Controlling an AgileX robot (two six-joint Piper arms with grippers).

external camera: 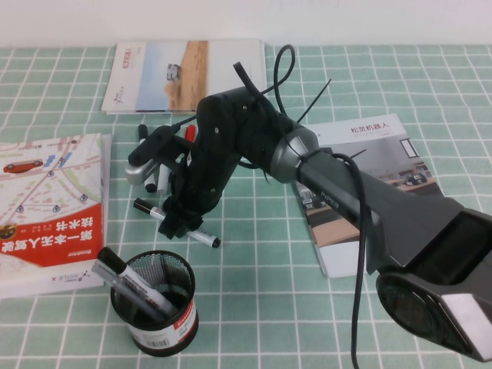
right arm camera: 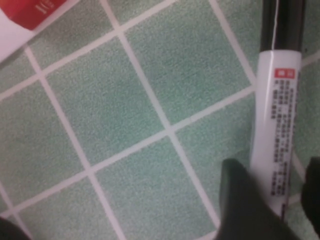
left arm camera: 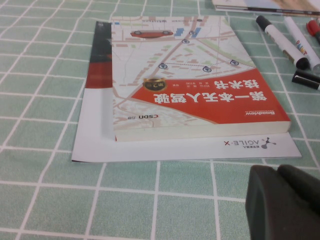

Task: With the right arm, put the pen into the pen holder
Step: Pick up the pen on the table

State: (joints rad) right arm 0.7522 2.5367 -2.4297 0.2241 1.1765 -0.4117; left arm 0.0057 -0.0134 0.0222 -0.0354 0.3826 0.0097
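Note:
The pen lies flat on the green checked cloth, black cap toward the left book. My right gripper is down over its middle, open, with one finger on each side of the barrel. In the right wrist view the white printed barrel runs between my right gripper's dark fingertips, with a gap on one side. The black mesh pen holder stands at the near left and holds grey-bodied markers. My left gripper is low over the cloth near the book, fingers together, holding nothing.
A red map book on a white sheet lies left of the pen, also in the left wrist view. Several other markers lie behind the gripper. A booklet lies at the back and a brochure under the right arm.

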